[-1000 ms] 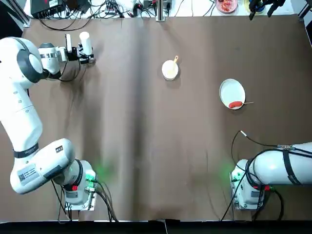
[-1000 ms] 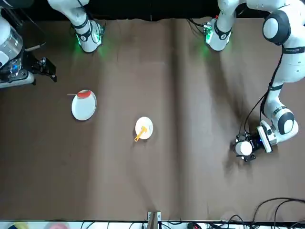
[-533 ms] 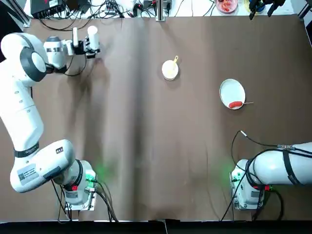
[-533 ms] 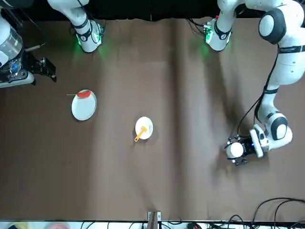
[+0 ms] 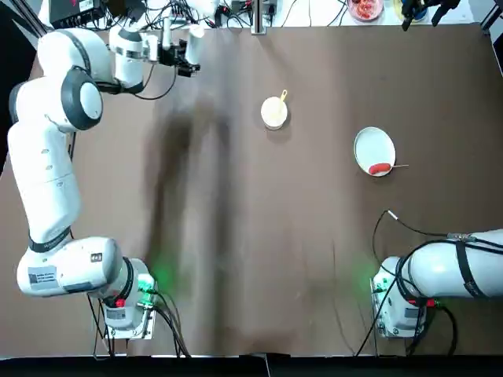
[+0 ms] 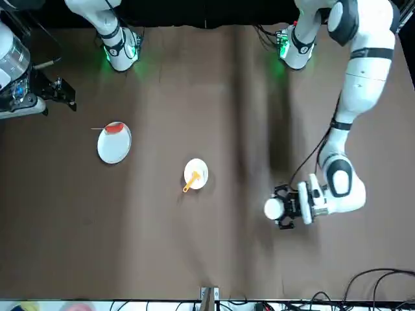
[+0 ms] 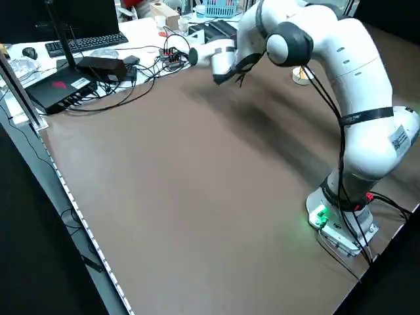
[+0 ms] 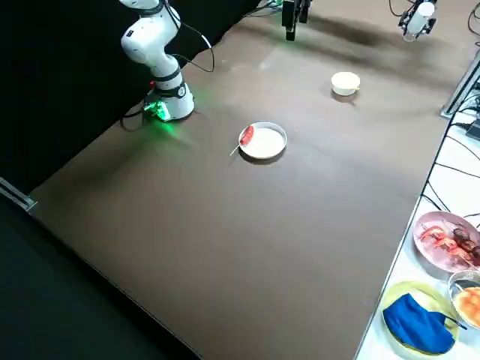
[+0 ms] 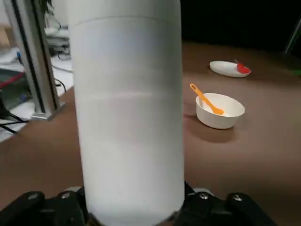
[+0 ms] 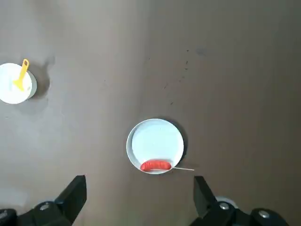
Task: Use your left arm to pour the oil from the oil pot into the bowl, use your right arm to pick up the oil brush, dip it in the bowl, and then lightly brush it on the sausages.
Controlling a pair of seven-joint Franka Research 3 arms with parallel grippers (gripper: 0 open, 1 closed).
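Left of the bowl [image 5: 273, 118] and a bit farther out, the left gripper [image 6: 285, 206] is clamped on the oil pot [image 9: 129, 113], so the pot sits right between its fingers. The pot looks smooth, hard and maybe slippery with oil, so squeeze it round the middle. Right of the bowl, the right gripper [image 10: 140, 188] waits, fingers apart.

One bowl [image 9: 219, 120], one brush [image 9: 207, 100], one plate [image 10: 157, 143], one sausage [image 10: 155, 165], two arms.
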